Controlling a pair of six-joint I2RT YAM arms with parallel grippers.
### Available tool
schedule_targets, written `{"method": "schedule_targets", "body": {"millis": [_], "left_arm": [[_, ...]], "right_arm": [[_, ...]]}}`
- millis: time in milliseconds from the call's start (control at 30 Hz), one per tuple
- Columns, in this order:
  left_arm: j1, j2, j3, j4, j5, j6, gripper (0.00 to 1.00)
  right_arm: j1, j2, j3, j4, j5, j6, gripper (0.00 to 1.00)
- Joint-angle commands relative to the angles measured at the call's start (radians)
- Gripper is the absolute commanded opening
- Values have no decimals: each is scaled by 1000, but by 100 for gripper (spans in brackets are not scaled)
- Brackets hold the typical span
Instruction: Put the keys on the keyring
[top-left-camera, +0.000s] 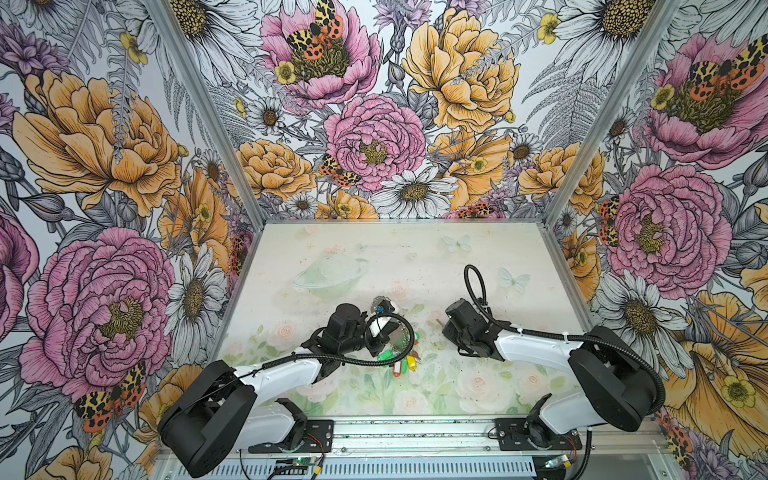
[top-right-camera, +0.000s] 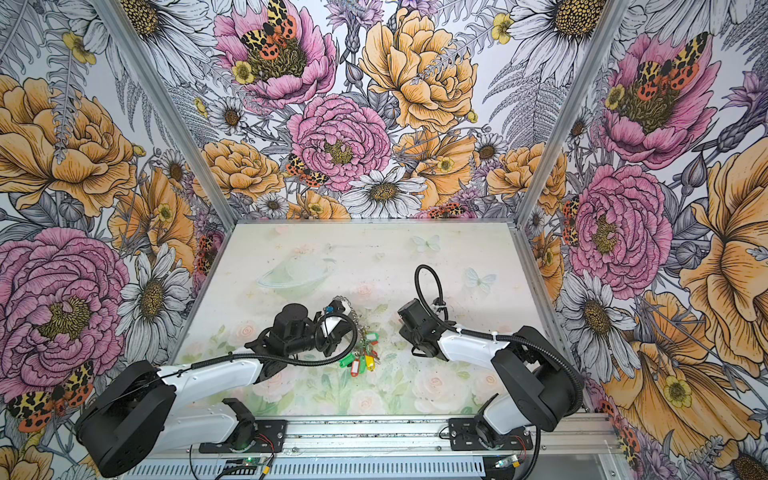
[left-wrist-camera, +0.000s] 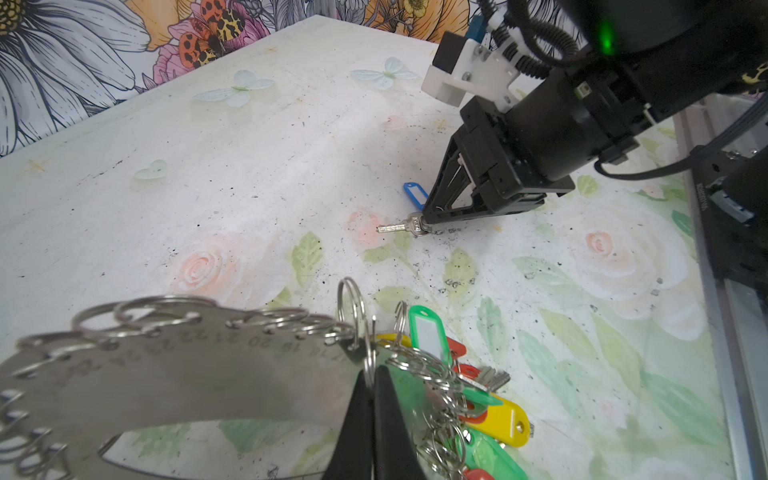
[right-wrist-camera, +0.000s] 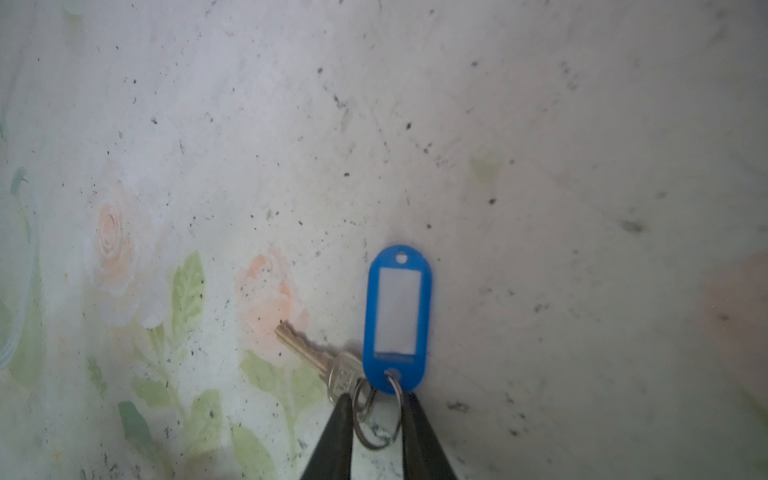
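The keys lie flat on the table: a small silvery key (right-wrist-camera: 316, 353) and a blue tag (right-wrist-camera: 397, 316) with a white label, joined by a wire ring. My right gripper (right-wrist-camera: 376, 415) reaches down to them, its fingertips pressed against both sides of that wire ring. The left wrist view shows the same grip, with the key (left-wrist-camera: 401, 226) sticking out past the right gripper (left-wrist-camera: 428, 222) and the blue tag (left-wrist-camera: 415, 193) behind it. The keyring (left-wrist-camera: 187, 374) is a grey oval band edged with wire rings. My left gripper (left-wrist-camera: 372, 374) is shut on one of those rings and holds the keyring.
A bunch of keys with green, red and yellow tags (left-wrist-camera: 490, 411) hangs from the keyring and rests on the table (left-wrist-camera: 249, 166); both top views show that bunch (top-left-camera: 401, 361) (top-right-camera: 357, 361) between the two arms. A metal rail (top-left-camera: 415, 432) runs along the front edge.
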Motion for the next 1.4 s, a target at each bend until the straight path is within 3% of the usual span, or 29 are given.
{"method": "schedule_targets", "body": {"millis": [0,433,1367], "left_arm": [[-10,6,29,23,-16,21,0],[-10,10,32,23,-14,24,0],[-11,9,31,18,-16,23,0]], "right_arm": [[6,14,-10,14,26,1,19],[6,-33,2,16,90,-47,12],[22,45,63,15,85,-138,15]]}}
